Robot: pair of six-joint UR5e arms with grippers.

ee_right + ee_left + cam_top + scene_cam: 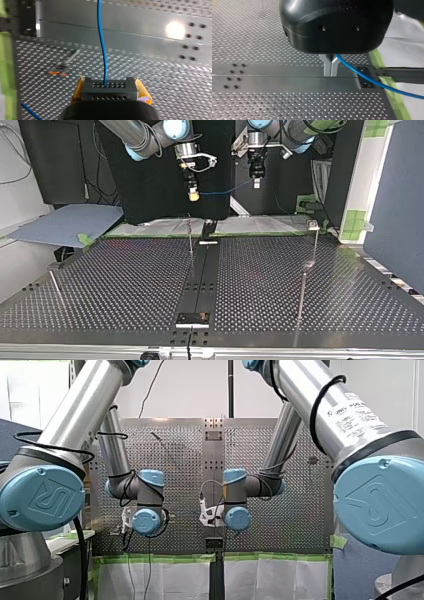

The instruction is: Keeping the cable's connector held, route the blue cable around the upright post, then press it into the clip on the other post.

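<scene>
The blue cable hangs in a shallow sag between my two grippers, high above the perforated table. My left gripper, at the top view's right, has its metal fingers shut on the cable, which trails off to one side. My right gripper, with yellow pads, is shut on the black connector block; the cable leaves it straight ahead. In the top view that gripper hangs above a thin upright post. A second post with a clip-like head stands at the top view's right.
A shorter post stands nearer the top view's front right, and another at its left. A black rail runs down the table's middle to a small bracket. Green tape lines the table's edge.
</scene>
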